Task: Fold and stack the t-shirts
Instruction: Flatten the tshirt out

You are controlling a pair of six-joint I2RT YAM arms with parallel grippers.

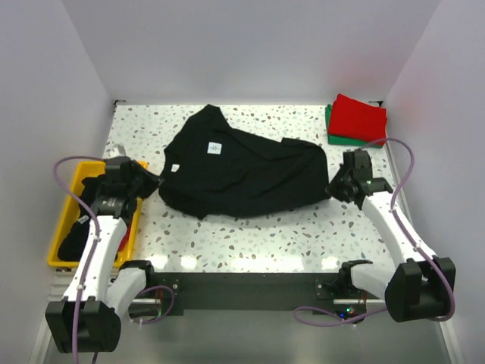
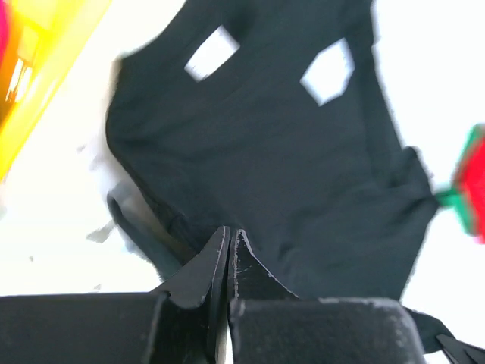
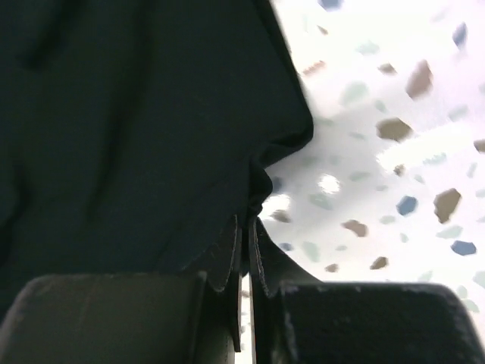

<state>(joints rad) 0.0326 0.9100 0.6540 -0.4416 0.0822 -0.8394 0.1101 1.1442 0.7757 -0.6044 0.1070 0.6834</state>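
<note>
At the far left, a yellow plastic bin (image 1: 64, 227) holding a heap of dark cloth (image 1: 76, 236), with a sliver of red at its inner edge: probably more garments waiting, though too bunched to tell apart. Just right of the bin, the left gripper (image 1: 150, 182), jaws pressed fully together on the left edge of a plain black short-sleeved cloth t-shirt (image 1: 242, 174). Spread loosely across the middle of the speckled white tabletop (image 1: 250, 243), wrinkled and skewed rather than flat, small white neck label (image 1: 215, 148) facing up toward the back. At the shirt's right edge, the right gripper (image 1: 334, 186), likewise clamped tight, a pucker of black hem pinched between its fingertips in the wrist view. Further right, in the back corner, a folded red cloth t-shirt (image 1: 361, 117) stacked on a folded green cloth t-shirt (image 1: 331, 132), well apart from the black one. By this reckoning: two shirts folded and stacked, a third gripped at both sides but not yet folded, likely to be drawn flat first. Left to do: folding it, carrying it to the stack, and emptying the bin.
</note>
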